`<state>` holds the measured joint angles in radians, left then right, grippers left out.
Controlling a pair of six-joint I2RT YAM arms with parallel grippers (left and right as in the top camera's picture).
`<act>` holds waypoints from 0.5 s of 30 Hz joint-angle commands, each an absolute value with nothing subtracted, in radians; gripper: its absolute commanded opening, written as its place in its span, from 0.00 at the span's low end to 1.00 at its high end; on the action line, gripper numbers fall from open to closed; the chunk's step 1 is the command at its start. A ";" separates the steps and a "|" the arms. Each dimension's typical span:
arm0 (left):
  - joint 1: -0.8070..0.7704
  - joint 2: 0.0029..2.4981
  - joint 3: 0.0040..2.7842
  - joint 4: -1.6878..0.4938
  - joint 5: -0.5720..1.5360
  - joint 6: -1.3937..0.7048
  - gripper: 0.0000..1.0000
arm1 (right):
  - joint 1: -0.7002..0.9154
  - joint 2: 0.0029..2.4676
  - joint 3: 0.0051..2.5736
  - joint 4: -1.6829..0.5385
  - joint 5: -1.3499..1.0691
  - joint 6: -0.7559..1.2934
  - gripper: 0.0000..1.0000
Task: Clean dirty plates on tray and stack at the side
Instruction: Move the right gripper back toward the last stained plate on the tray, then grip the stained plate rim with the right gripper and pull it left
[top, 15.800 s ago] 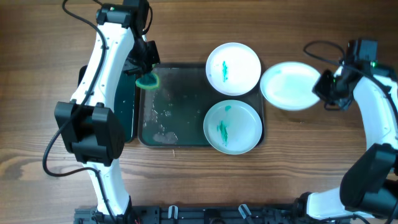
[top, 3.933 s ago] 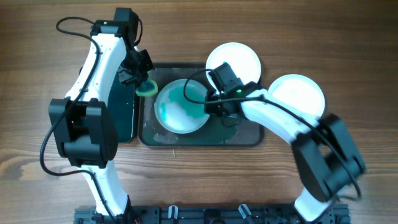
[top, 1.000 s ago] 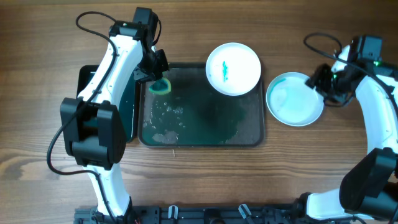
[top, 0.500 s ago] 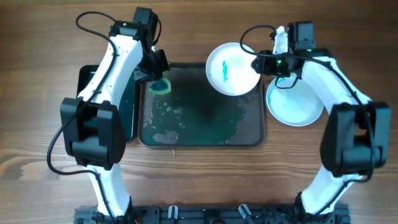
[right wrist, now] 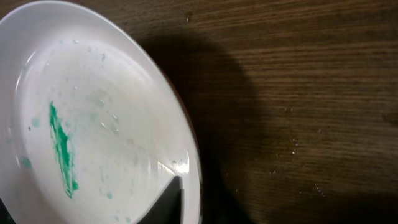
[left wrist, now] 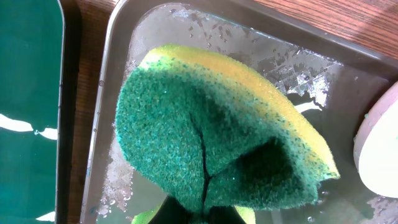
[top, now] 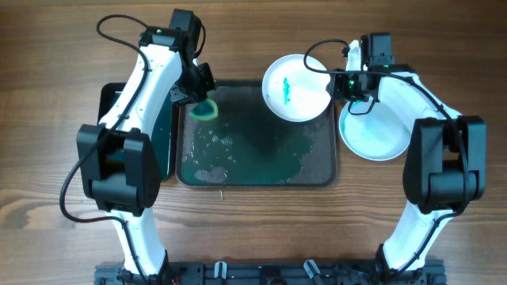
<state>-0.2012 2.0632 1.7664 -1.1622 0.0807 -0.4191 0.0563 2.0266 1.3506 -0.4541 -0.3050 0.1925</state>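
A white plate (top: 297,87) with a teal smear lies over the far right corner of the dark tray (top: 261,150). My right gripper (top: 337,85) is at its right rim. In the right wrist view one finger (right wrist: 168,202) lies on the inside of the plate's (right wrist: 93,124) rim, and the other finger is just outside it. My right gripper (right wrist: 186,208) is part open at the rim. A stack of plates (top: 376,134), pale blue on top, sits on the table right of the tray. My left gripper (top: 202,99) is shut on the yellow-green sponge (top: 207,108), folded (left wrist: 211,130) above the wet tray corner (left wrist: 348,93).
A black tub with green liquid (top: 164,142) stands against the tray's left side, and it also shows in the left wrist view (left wrist: 31,93). Suds and water lie on the tray's left half. Bare wooden table surrounds everything. The plate's edge shows at the right of the left wrist view (left wrist: 379,155).
My right arm has swung left from the plate stack to the smeared white plate's right rim and settled there. My left arm and the sponge have moved a little right and down.
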 commanded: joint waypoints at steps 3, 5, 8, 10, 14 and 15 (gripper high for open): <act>-0.206 2.065 1.786 -1.160 0.093 -0.397 0.04 | 0.063 2.039 1.346 -0.454 -0.289 0.213 0.04; -0.206 2.065 1.786 -1.159 0.093 -0.397 0.04 | 0.072 2.039 1.346 -0.453 -0.287 0.209 0.05; -0.206 2.064 1.786 -1.160 0.093 -0.397 0.04 | 0.088 2.039 1.346 -0.446 -0.280 0.208 0.12; -0.206 2.065 1.786 -1.161 0.093 -0.397 0.04 | 0.093 2.039 1.346 -0.429 -0.279 0.208 0.12; -0.206 2.064 1.786 -1.167 0.093 -0.396 0.04 | 0.093 2.039 1.346 -0.419 -0.254 0.209 0.09; -0.206 2.064 1.786 -1.167 0.093 -0.396 0.04 | 0.093 2.040 1.346 -0.419 -0.242 0.209 0.08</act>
